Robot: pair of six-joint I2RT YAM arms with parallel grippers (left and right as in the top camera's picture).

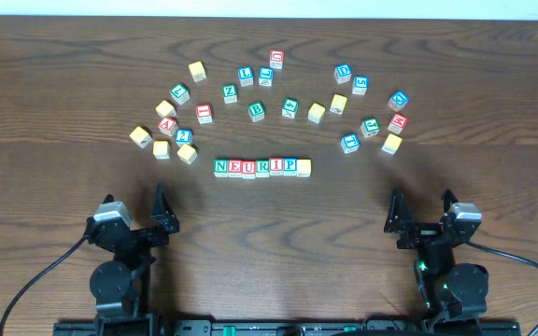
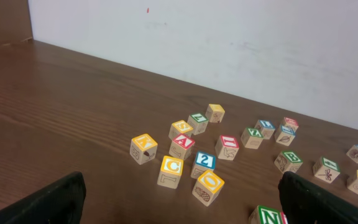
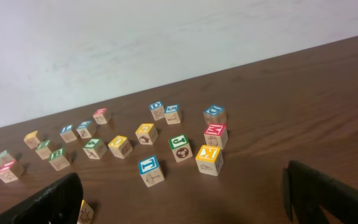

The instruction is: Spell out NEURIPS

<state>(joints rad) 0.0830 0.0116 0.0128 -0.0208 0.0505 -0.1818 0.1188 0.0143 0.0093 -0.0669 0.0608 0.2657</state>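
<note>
Black fingers (image 2: 48,202) sit at either near corner of the left wrist view, spread wide with nothing between them, so the left tool (image 1: 135,210) is fully open and empty. The right tool (image 1: 422,213) shows the same wide, empty spread in its own view. Both rest at the near edge of the counter (image 1: 54,84), well apart from the work, which I judge leaves the overhead camera a clean look at the word. That word is the row (image 1: 262,167) at centre: seven blocks touching side by side, reading N, E, U, R, I, P from left to right, set close so they read as one line. The seventh block (image 1: 304,167), at the right end just beside the P, shows a yellow top whose letter is too small to read; if it is an S, the spelling looks finished. Beyond the row, the loose blocks (image 1: 256,109) lie scattered in an arc on the far side, kept apart, probably so spare letters do not muddle it.
</note>
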